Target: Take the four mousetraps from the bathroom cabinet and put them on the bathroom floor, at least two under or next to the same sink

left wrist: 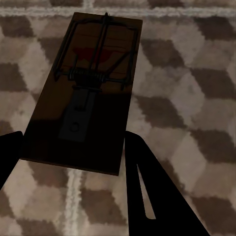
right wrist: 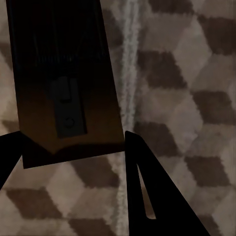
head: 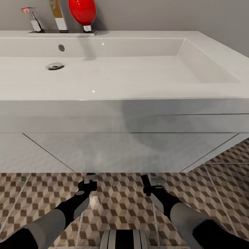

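The sink (head: 138, 86) with its white cabinet front blocks all passage ahead of both arms and overhangs the floor (head: 121, 200). Open room lies only below the sink's lower edge, above the tiled floor. The left claw (head: 90, 178) and right claw (head: 152, 180) reach to that edge, with a clear gap of floor between them. In each wrist view a trap (left wrist: 83, 93) (right wrist: 61, 83) fills the space between the claw's fingers; floor beside it is free.
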You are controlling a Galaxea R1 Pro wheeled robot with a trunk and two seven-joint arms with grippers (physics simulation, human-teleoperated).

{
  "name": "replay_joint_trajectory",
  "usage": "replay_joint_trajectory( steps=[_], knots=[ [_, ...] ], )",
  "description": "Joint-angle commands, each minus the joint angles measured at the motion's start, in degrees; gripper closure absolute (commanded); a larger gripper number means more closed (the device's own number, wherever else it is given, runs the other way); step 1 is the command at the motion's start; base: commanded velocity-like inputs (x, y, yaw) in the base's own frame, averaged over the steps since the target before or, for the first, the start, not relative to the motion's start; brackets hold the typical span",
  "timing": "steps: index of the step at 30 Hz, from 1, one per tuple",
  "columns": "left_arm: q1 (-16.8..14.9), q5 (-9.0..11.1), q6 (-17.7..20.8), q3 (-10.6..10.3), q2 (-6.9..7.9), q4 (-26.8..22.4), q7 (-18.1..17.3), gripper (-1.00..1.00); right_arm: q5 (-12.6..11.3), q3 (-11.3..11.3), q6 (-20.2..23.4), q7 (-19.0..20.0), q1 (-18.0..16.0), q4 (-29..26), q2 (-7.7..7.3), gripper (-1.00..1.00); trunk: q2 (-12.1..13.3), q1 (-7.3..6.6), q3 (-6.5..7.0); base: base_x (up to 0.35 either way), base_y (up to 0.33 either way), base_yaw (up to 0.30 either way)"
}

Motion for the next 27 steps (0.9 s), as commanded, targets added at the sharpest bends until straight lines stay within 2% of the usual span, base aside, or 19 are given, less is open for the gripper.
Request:
replay_joint_trajectory(
  steps=[1, 6, 12, 27],
  knots=[
    [0.0, 0.3, -0.2, -0.5, 0.05, -0.1, 0.4, 1.0, -0.7, 0.5, 0.3, -0.3, 0.0, -0.1, -0.04, 1.0, 0.0, -0.01, -0.04, 0.0, 0.0, 0.0],
    [0.0, 0.3, -0.2, -0.5, -0.08, -0.2, 0.4, 1.0, -0.7, 0.5, 0.3, -0.3, 0.0, -0.1, -0.15, 1.0, 0.0, -0.01, -0.04, 0.0, 0.0, 0.0],
    [0.0, 0.3, -0.2, -0.5, -0.28, -0.2, 0.4, 1.0, -0.7, 0.5, 0.3, -0.3, 0.0, -0.1, -0.18, 1.0, -0.1, 0.14, -1.37, 0.0, 0.0, 0.0],
    [0.0, 0.4, -0.2, -0.5, -0.27, -0.2, 0.4, 1.0, -0.6, 0.4, 0.3, -0.3, 0.0, -0.1, -0.19, 1.0, -0.1, 0.14, -1.37, 0.0, 0.0, 0.0]
  ],
)
